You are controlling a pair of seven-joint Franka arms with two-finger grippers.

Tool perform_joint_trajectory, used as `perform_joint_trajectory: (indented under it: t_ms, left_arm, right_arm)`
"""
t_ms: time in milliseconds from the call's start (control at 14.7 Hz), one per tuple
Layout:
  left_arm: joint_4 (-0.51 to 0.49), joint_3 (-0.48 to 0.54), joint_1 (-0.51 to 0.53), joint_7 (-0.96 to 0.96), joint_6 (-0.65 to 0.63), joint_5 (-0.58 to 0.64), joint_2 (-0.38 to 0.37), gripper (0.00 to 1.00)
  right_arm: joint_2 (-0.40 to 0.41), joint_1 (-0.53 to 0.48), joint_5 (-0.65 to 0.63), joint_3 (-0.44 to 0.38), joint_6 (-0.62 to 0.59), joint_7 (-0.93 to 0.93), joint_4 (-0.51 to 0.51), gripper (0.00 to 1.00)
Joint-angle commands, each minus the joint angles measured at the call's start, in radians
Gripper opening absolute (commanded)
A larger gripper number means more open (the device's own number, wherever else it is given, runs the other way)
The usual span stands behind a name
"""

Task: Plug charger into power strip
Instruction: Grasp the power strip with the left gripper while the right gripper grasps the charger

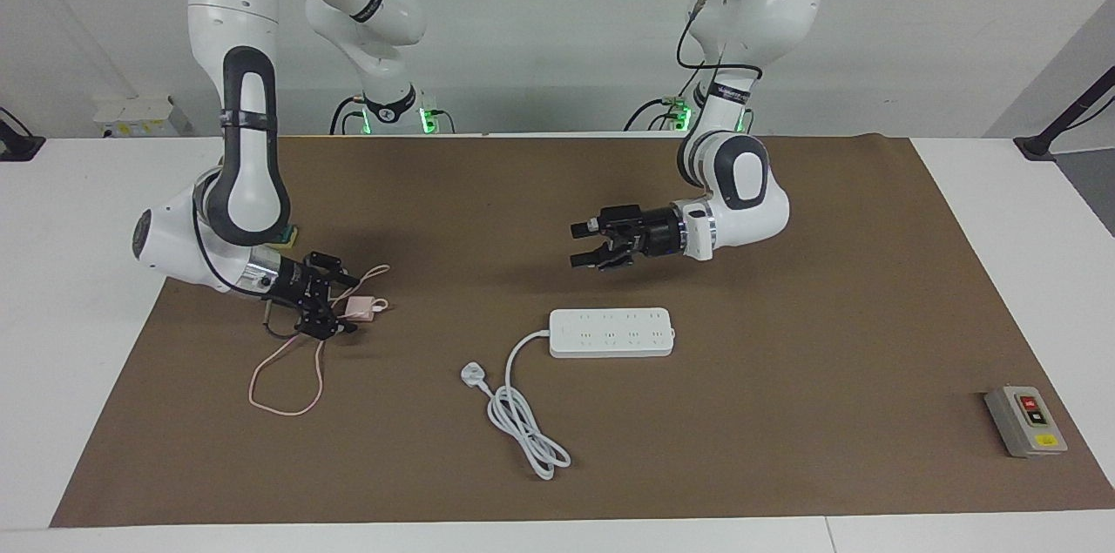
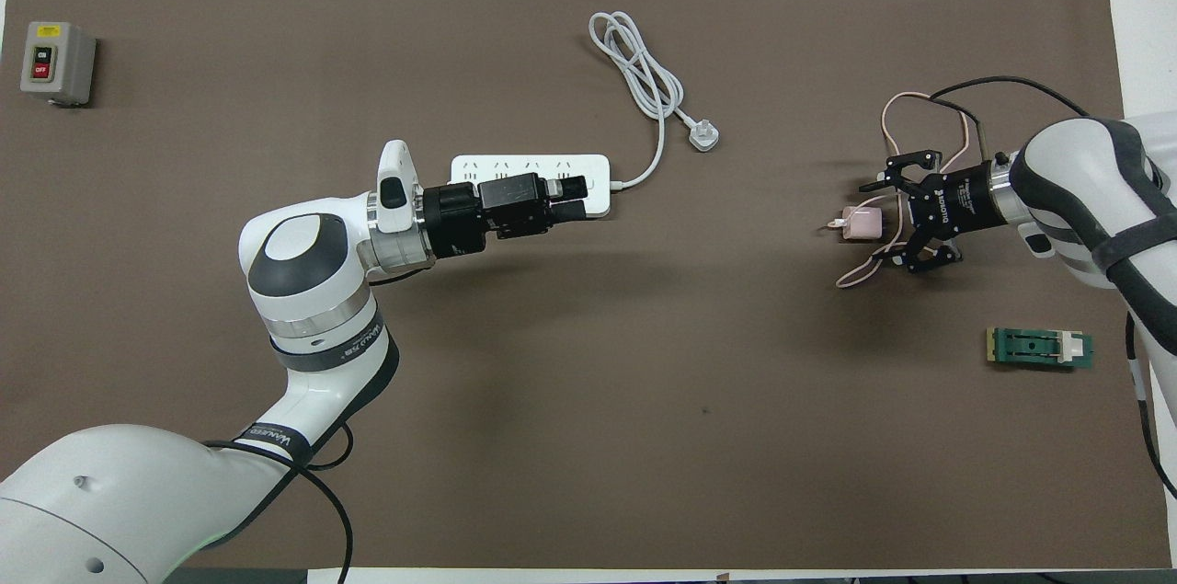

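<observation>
Right gripper [image 1: 335,305]: hanging low, fingers spread wide around the small pale pink cube charger [image 1: 359,307], gripping nothing.
Left gripper [image 1: 585,245]: hovering wide open, empty, over the long white power strip [image 1: 610,333].

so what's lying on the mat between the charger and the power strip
Nothing: the overhead view shows bare brown mat between the charger and the power strip; the strip's white plug lies farther from the robots.
</observation>
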Motion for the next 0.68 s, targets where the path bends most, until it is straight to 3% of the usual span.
perform_joint_trajectory:
  t_ms: [0,407,475,611]
  left_arm:
    - [-0.004,0.003,-0.013,-0.005,0.002,-0.022,-0.008,1.00]
    - [0.029,-0.002,-0.010,-0.011,-0.036,-0.022,0.015,1.00]
    - [0.043,-0.002,-0.010,-0.017,-0.036,-0.022,0.020,1.00]
    - [0.077,-0.002,0.000,-0.036,-0.052,-0.019,0.040,1.00]
  right_arm:
    - [-0.007,-0.006,0.031,0.005,0.019,-0.034,-0.018,1.00]
    - [-0.006,-0.005,0.031,0.005,0.051,-0.063,-0.038,1.00]
    - [-0.006,-0.005,0.031,0.005,0.051,-0.063,-0.038,0.96]
    - [-0.006,-0.006,0.031,0.005,0.048,-0.064,-0.038,0.76]
